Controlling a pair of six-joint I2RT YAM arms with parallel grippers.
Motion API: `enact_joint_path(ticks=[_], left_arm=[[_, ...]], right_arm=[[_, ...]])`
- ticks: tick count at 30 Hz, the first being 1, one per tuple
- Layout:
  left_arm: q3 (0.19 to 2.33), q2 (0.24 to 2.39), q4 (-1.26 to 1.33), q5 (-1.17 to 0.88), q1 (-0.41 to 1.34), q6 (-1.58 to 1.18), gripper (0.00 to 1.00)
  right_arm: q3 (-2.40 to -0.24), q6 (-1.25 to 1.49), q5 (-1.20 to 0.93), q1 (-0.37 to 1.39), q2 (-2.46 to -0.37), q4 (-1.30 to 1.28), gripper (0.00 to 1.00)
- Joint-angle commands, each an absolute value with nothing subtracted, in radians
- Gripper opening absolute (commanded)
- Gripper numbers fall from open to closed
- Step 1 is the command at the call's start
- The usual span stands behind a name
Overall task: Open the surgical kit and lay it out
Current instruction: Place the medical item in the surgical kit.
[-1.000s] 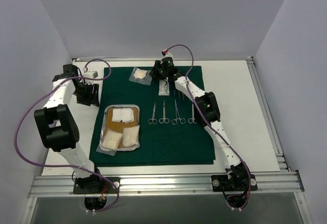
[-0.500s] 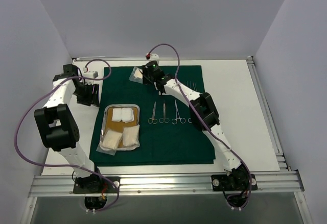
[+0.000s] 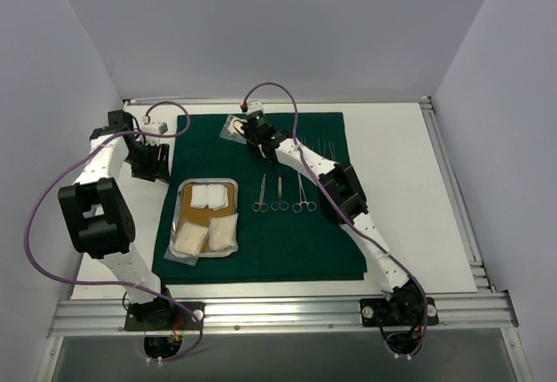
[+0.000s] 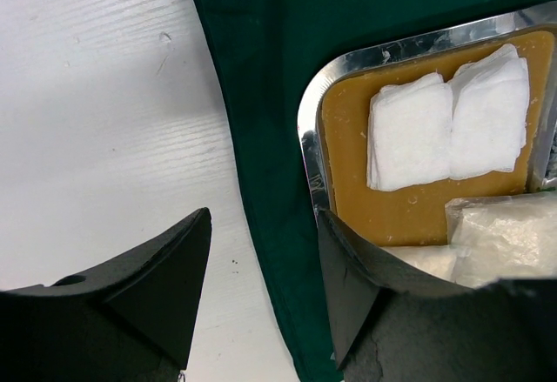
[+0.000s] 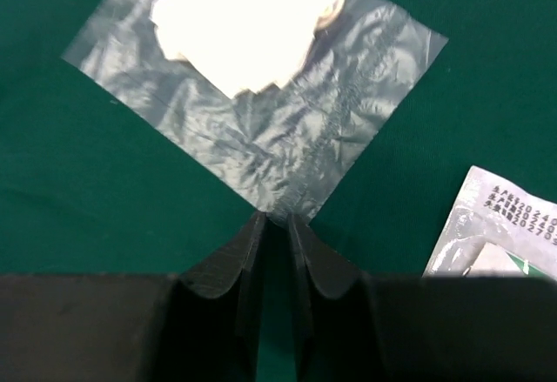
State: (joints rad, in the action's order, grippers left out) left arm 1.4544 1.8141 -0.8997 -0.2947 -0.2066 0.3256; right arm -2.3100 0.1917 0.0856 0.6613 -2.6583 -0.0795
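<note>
Barely legible print on white packet (image 5: 498, 225)

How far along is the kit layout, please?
Done: the drape lies flat, four instruments sit in a row beside the tray. In hand: the right claw is closed at the corner of the clear bag. To do: gauze and packets lie in the tray; the left claw hovers open beside it.

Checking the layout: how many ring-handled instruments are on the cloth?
4 instruments side by side right of the tray: left, two in the middle, right. The right arm hides the right one.
</note>
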Motion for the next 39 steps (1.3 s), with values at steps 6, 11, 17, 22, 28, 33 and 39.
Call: enact_joint_path(ticks=[6,11,17,22,28,33,39], left_arm=[[1.457,1.793,-0.904,-0.321,-0.215,0.333,0.61],[1.457,1.796,-0.904,-0.325,-0.215,0.330,0.61],[1.457,1.798,-0.902,-0.325,-0.215,0.330,0.61],[1.453,1.796,-0.902,-0.325,-0.215,0.331,0.61],[1.448,1.795,-0.899,-0.330,-0.215,0.327,0.61],[1.442,1.790,-0.897,-0.328,-0.213,0.330,0.61],[1.440,1.792,-0.896,-0.328,-0.213,0.331,0.61]], right_arm=[[-2.388,0.245,0.028,0.612,-2.718,-0.114,0.11],[-2.385,0.265,0.110,0.601,-2.714,-0.110,0.10],[-2.411,0.265,0.143,0.594,-2.714,-0.098,0.10],[-2.401,0.275,0.060,0.589,-2.703,-0.086,0.14],[-2.333,0.409,-0.028,0.560,-2.691,0.058,0.23],[-2.352,0.501,-0.037,0.537,-2.740,0.106,0.24],[-2.373,0.561,-0.070,0.534,-2.778,0.143,0.18]])
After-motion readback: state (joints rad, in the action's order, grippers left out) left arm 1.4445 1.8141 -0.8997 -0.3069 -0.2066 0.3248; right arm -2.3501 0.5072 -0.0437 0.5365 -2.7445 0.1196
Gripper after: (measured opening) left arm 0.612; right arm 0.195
